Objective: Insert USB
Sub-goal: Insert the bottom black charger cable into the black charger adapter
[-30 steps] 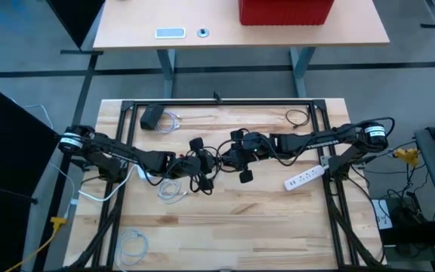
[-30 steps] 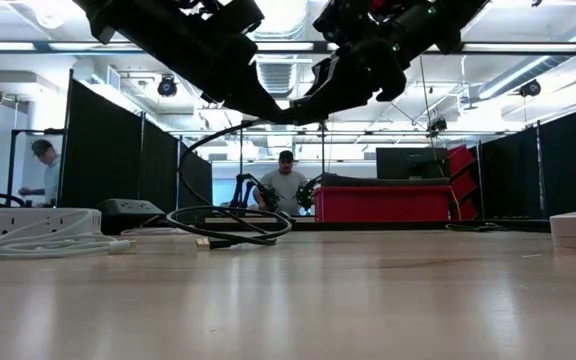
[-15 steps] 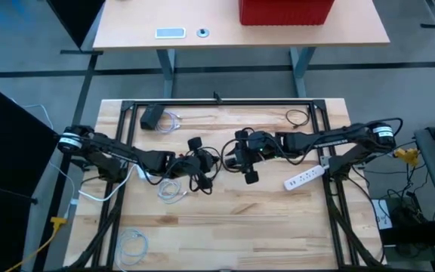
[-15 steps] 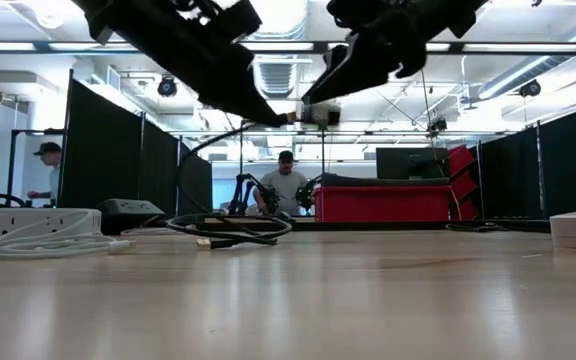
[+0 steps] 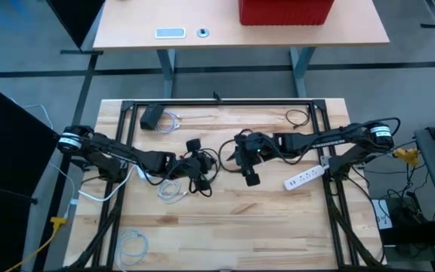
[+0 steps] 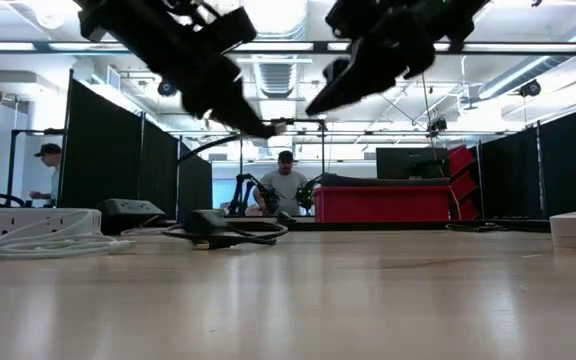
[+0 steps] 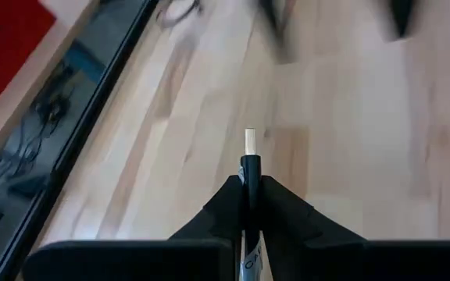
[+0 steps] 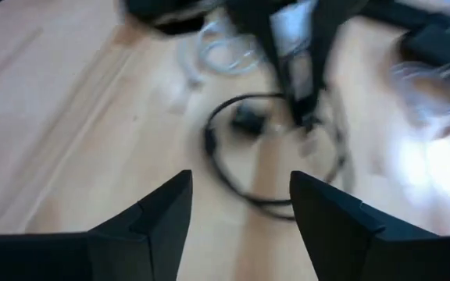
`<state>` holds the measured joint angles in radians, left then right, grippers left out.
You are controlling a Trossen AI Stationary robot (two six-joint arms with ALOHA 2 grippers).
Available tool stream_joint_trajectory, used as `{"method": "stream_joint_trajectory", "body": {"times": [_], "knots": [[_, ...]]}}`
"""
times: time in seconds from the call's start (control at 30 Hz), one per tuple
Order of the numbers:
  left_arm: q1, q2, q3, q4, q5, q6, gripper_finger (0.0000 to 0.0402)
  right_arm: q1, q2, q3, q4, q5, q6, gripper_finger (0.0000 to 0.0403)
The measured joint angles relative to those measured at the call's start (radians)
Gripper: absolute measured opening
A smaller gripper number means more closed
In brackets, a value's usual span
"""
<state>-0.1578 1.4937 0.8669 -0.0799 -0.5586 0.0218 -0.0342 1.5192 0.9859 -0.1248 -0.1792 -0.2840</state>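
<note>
USB plug (image 7: 249, 143) in left gripper (image 7: 246, 183)

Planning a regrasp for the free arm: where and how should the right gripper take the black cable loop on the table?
Right gripper is open and empty. The black cable loop lies flat on the wood, so probably come straight down and pinch one bare strand of the arc across its width, away from the blurred left arm above it.

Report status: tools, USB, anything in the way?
Left tool shut on USB plug, held above table. Right tool open, empty, facing it. Coiled black cable lies below; gap between arms unobstructed.
</note>
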Motion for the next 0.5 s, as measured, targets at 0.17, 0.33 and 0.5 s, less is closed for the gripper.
{"method": "stream_joint_trajectory", "body": {"times": [0.17,0.33,0.5], "knots": [[-0.038,-0.112,0.0,-0.226,-0.145,-0.133,0.0023,0.023,0.079,0.0,0.022,-0.006,0.01,0.0201],[-0.093,-0.232,-0.016,-0.365,-0.219,-0.286,0.0023,0.03,0.168,-0.001,0.204,-0.005,-0.004,0.02],[-0.128,-0.274,-0.086,-0.374,-0.21,-0.403,0.0023,0.032,0.291,0.038,0.366,-0.007,-0.021,0.0199]]}}
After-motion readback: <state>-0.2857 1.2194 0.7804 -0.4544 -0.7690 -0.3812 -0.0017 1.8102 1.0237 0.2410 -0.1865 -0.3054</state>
